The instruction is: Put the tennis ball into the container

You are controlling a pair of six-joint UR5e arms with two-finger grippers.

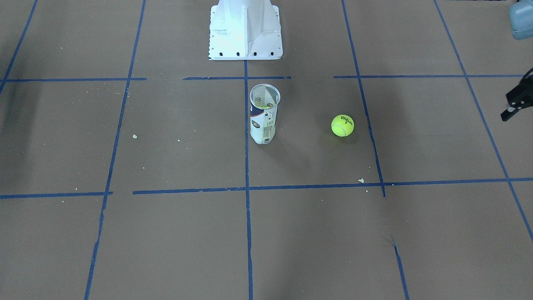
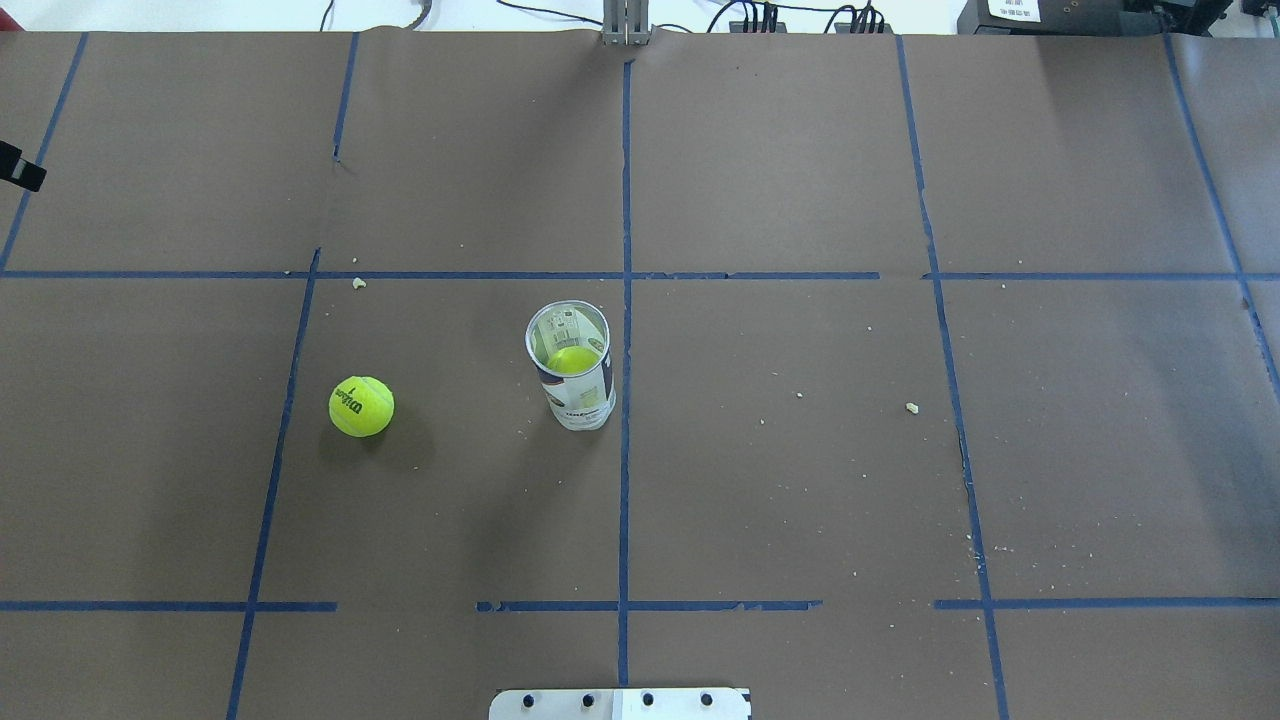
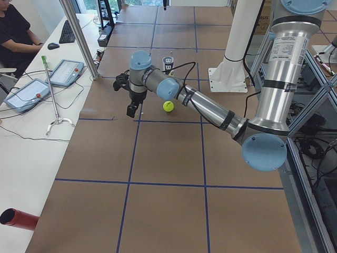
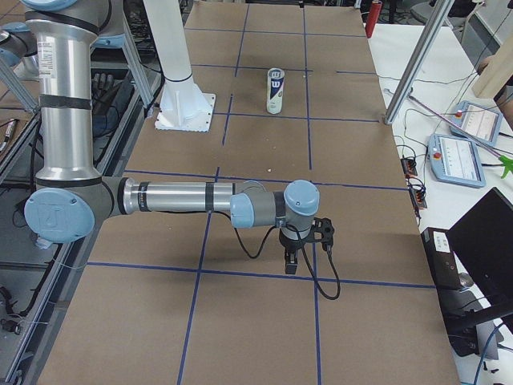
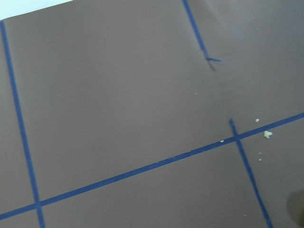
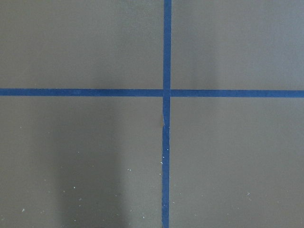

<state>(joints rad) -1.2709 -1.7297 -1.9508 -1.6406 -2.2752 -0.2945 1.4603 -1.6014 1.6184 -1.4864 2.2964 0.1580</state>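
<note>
Lying loose on the bench [image 2: 800,500], the tennis ball [image 2: 361,406] sits at 9 o'clock of the container [image 2: 578,392], apart from it and ungripped. The container stands upright with its mouth open upward, so a ball can drop straight in; another ball [image 2: 572,358] already rests inside. My left pincer [image 1: 516,102] hangs well off at the ball's 10 o'clock, the likelier one for the pick. My right pincer [image 4: 292,261] hovers far out at 3 o'clock. Whether either is released or clenched, I cannot tell.
</note>
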